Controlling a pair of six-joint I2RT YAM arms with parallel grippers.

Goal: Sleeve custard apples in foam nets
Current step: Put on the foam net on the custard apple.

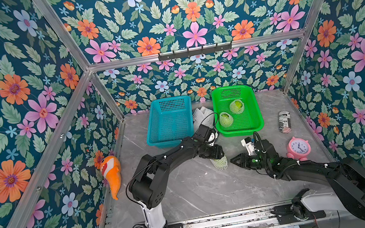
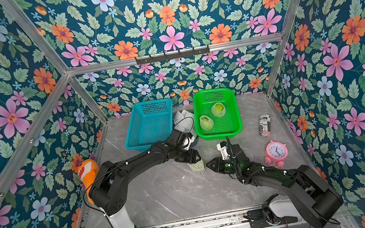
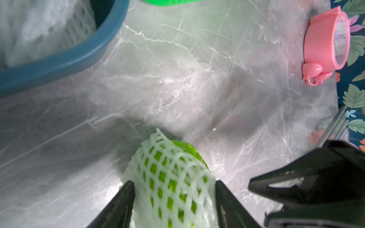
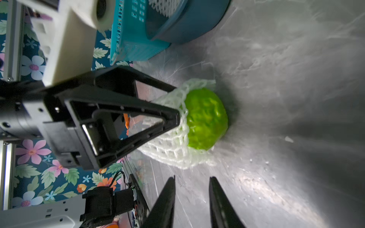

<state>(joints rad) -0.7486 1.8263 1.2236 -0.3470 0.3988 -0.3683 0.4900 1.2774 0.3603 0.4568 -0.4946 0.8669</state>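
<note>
The grey marble tabletop (image 1: 189,193) holds everything. Two big baskets sit at its far edge. The blue basket (image 1: 169,124) is nearer the left side and has nothing in it. The green basket (image 1: 245,122) is just to its right.

An orange toy fish (image 1: 111,171) lies at the left edge. Between the two baskets is a pile of white foam nets (image 1: 202,116), and the left wrist view shows them sitting in a round dark blue tub (image 3: 59,62). A pink clock (image 1: 298,147) stands near the right edge. A small can (image 1: 285,122) lies a bit farther back along that edge.

Two custard apples (image 1: 236,106) (image 1: 226,119) sit in the green basket, and each one wears a net. The third custard apple (image 4: 207,118) rests near the middle of the tabletop. Its foam net (image 3: 169,173) covers most of it, and one green end pokes out.

The left gripper (image 3: 173,183) has hold of this fruit. Its two fingers press on both sides through the net. The right gripper (image 4: 192,177) is just beside the fruit but not touching it. Its fingers are a little way apart, with nothing between them.
</note>
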